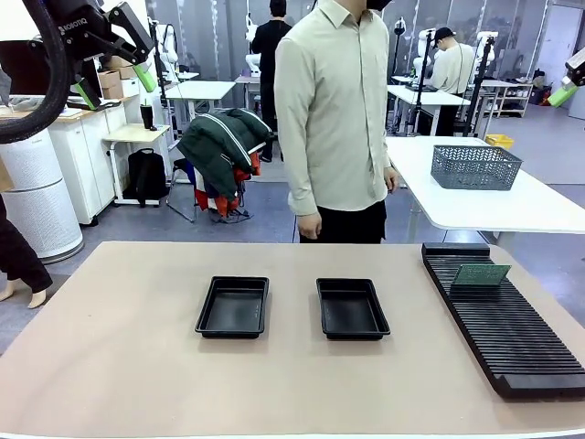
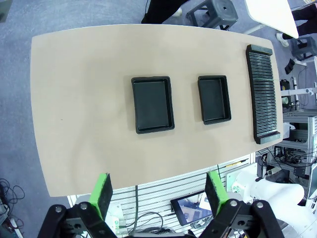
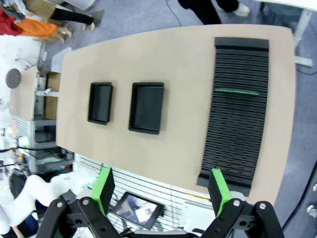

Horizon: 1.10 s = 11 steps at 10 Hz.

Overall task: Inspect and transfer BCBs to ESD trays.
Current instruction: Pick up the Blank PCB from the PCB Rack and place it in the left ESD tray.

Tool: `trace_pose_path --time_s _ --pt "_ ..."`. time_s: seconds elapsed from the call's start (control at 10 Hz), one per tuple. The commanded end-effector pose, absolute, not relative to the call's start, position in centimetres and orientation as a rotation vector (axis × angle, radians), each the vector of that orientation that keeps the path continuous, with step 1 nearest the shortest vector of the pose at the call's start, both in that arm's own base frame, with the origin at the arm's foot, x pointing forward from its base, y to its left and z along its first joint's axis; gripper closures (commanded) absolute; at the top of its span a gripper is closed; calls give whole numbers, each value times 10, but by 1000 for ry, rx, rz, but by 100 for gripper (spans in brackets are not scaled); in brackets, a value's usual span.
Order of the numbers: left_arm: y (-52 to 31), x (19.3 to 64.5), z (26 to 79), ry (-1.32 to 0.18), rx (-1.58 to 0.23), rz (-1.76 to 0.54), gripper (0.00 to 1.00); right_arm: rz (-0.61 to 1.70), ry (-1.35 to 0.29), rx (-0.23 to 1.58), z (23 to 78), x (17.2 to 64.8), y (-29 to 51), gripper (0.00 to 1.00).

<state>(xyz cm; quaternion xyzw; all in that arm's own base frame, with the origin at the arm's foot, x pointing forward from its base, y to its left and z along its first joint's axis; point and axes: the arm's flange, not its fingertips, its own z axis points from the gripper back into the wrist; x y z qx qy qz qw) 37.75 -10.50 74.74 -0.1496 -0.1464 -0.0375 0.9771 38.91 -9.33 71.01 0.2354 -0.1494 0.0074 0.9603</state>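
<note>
Left gripper [image 2: 158, 182] and right gripper [image 3: 161, 177] hover spread wide; one BCB [image 1: 481, 274] stands in the rack [image 1: 526, 352]

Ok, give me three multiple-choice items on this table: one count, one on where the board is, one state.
1. How many black trays sit here? A one; B two; C three.
2. The green board is: A in a tray; B standing in the slotted rack; C lying across both trays.
3. The trays are: A both empty; B one loaded; C both loaded.
Key: 1 B, two sit side by side; 2 B, it stands upright in a slot; 3 A, bare floors show.
</note>
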Motion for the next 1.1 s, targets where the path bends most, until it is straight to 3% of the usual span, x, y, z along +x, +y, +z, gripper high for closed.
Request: trace_pose_path --time_s 0.0,0.5,1.0 --pt "-105 377 747 -294 -302 -74 0 146 -331 288 706 401 -91 0" --pt "-105 377 747 -294 -302 -74 0 622 -382 -23 638 453 -87 0" --pt "-105 377 747 -294 -302 -74 0 1063 -384 -143 565 497 -77 0"
